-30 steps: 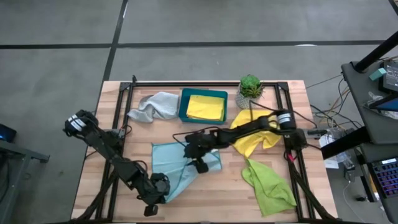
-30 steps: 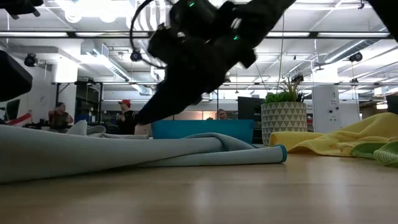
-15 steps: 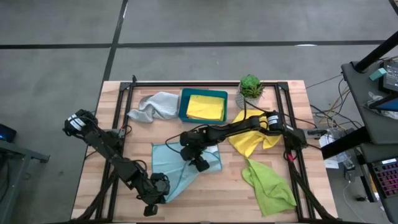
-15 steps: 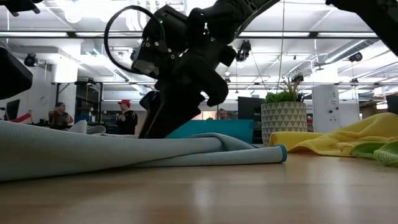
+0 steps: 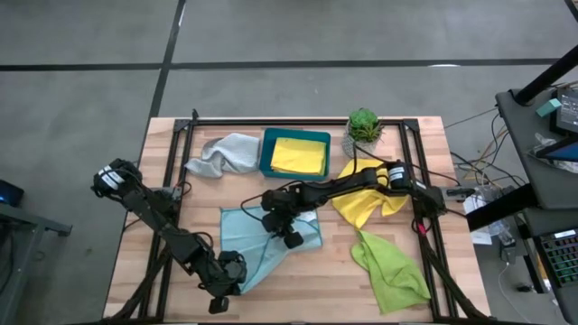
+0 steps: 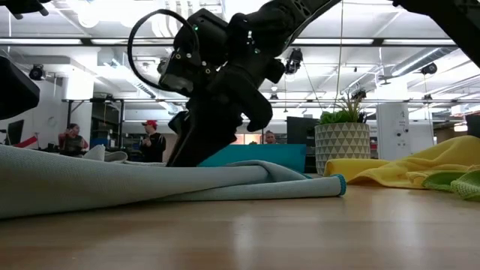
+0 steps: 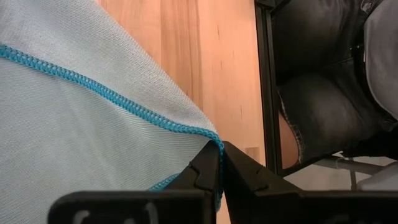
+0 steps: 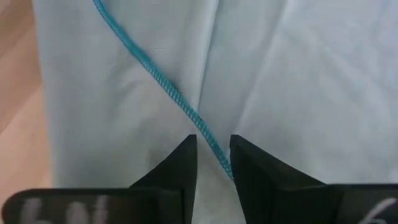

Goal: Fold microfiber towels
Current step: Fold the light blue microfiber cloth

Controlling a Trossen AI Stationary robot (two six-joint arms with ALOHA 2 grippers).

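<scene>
The light blue towel (image 5: 262, 242) lies spread on the table's middle, partly rumpled; it also shows in the low view (image 6: 150, 184). My left gripper (image 5: 231, 271) is shut on its near-left corner. My right gripper (image 5: 276, 218) stands on the towel's far part, its fingers down on the cloth (image 6: 182, 156) with a narrow gap. A yellow towel (image 5: 300, 155) lies folded in the teal tray (image 5: 265, 153). A pale grey towel (image 5: 224, 153), a second yellow towel (image 5: 366, 204) and a lime green towel (image 5: 390, 269) lie crumpled on the table. My left gripper pinches the towel's corner (image 7: 210, 138), edged with teal stitching, between its two shut fingers. The corner is raised a little off the wood; the rest of the towel lies on the table. My right gripper comes from above, pointing down. Its fingers (image 8: 184, 163) stand either side of a stitched edge (image 8: 205, 134) where a crease of the cloth runs in between them. The towel lies on the table there.
A small potted plant (image 5: 363, 129) stands at the far right beside the tray. The black frame rails (image 5: 179, 171) run along the table's left, right and far sides. Bare wood lies near the front edge (image 5: 307, 289). People stand in the room behind (image 6: 150, 139).
My right gripper has come down onto the light blue towel and is closing. The towel has kept its place.
</scene>
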